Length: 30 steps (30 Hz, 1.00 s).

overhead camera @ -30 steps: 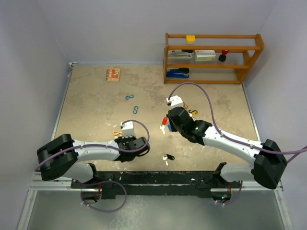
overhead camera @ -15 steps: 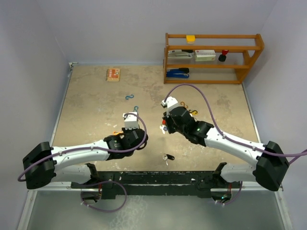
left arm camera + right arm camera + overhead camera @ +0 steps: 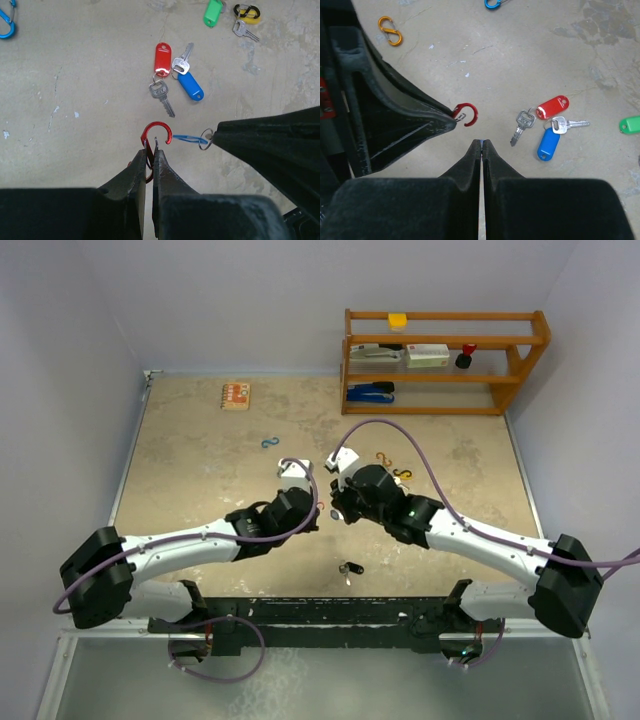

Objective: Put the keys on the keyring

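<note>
My left gripper (image 3: 150, 150) is shut on the keyring, a red S-shaped clip (image 3: 159, 131), whose open hook points at my right gripper (image 3: 220, 136). My right gripper (image 3: 481, 142) is shut on a key whose blue tag (image 3: 184, 138) sticks out edge-on toward the hook; its small wire ring (image 3: 205, 139) hangs just right of the hook, apart from it. That key's blade is hidden. Both grippers meet above the table's middle (image 3: 325, 508). On the table below lie keys with a red tag (image 3: 552, 106) and a blue tag (image 3: 547, 144).
A green-tagged key (image 3: 213, 12) and a yellow-and-black one (image 3: 247, 12) lie further off. A black key (image 3: 350, 568) lies near the arm bases. Blue clips (image 3: 270, 442) and an orange clip (image 3: 390, 31) are scattered about. A wooden shelf (image 3: 445, 360) stands at the back right.
The left arm swung right and forward with the red clip until it faced the right gripper. The right gripper shifted slightly left. Both stayed shut.
</note>
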Motion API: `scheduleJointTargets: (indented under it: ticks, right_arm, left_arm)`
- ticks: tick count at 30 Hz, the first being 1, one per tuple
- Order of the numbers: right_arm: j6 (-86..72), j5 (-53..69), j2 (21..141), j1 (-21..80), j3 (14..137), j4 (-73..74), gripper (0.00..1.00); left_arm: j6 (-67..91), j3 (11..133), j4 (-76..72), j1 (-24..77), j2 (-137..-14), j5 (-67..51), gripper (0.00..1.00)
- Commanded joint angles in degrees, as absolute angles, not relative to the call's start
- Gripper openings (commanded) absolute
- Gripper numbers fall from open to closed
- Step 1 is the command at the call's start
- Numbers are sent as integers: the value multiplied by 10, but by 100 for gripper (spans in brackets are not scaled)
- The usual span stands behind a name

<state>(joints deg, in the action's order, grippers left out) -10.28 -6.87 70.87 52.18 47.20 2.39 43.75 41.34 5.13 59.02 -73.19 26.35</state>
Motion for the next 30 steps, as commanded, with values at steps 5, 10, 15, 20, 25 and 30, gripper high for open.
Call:
scheduleJointTargets:
  ticks: [5,10,15,20,25,30]
  right_arm:
    - [-89,-54,708,531,464,-1,0]
    - [-88,-59,714,534,463,-5,0]
    - [-91,-70,713,534,465,-9,0]
    - [-95,-80,717,534,470,-8,0]
    - [-111,-95,725,534,476,-5,0]
    - [-140,-121,728,534,480,-5,0]
  left_arm:
    - [416,459,14,579,-756,220,0]
    - [416,464,11,575,-761,211,0]
    - [418,465,13,575,-765,206,0]
    - [419,462,13,575,-764,210,0]
    - [424,460,17,575,-762,220,0]
    - [438,456,15,575,-752,243,0]
